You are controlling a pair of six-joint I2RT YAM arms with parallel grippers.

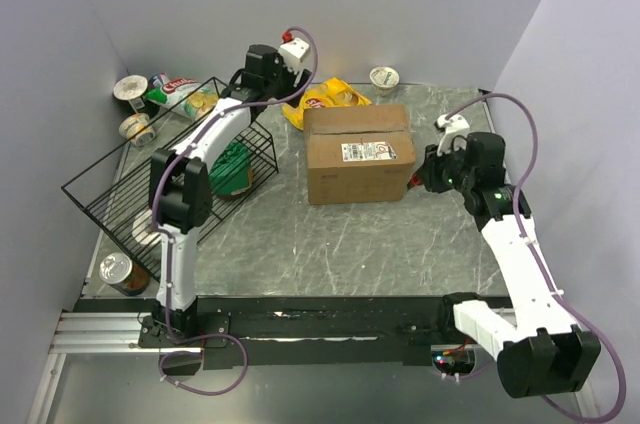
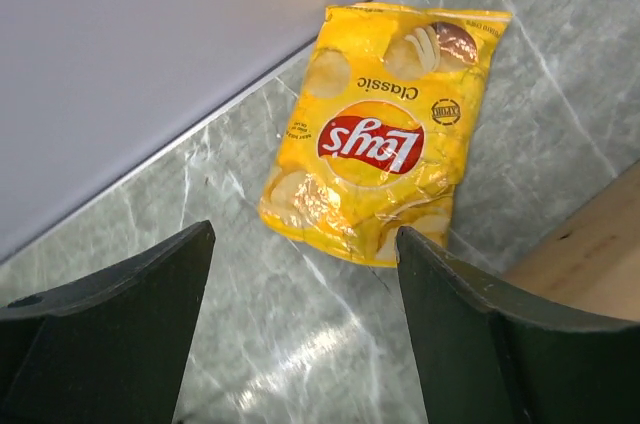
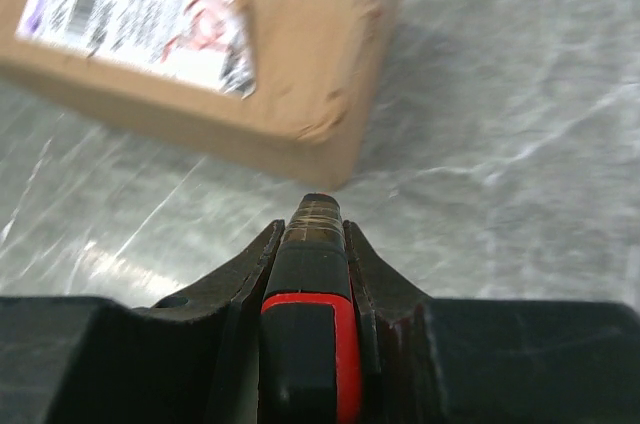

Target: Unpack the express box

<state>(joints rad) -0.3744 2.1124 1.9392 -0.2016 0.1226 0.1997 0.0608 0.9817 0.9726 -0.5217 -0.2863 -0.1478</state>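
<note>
The express box (image 1: 357, 152) is a brown carton with a white label, shut and lying in the middle of the table. It also shows in the right wrist view (image 3: 200, 54). My right gripper (image 1: 425, 176) sits just right of the box's near right corner. In its wrist view the gripper (image 3: 312, 229) is shut on a black and red tool (image 3: 305, 344), whose tip points at that corner from a short way off. My left gripper (image 1: 290, 102) hovers at the back left of the box. It (image 2: 305, 234) is open and empty by the yellow Lay's bag.
A yellow Lay's bag (image 2: 385, 139) lies behind the box by the back wall, with a white cup (image 1: 384, 77) to its right. A black wire basket (image 1: 130, 194) holding a green item (image 1: 232, 169) stands left. Snacks (image 1: 170, 92) and a can (image 1: 122, 272) lie along the left edge.
</note>
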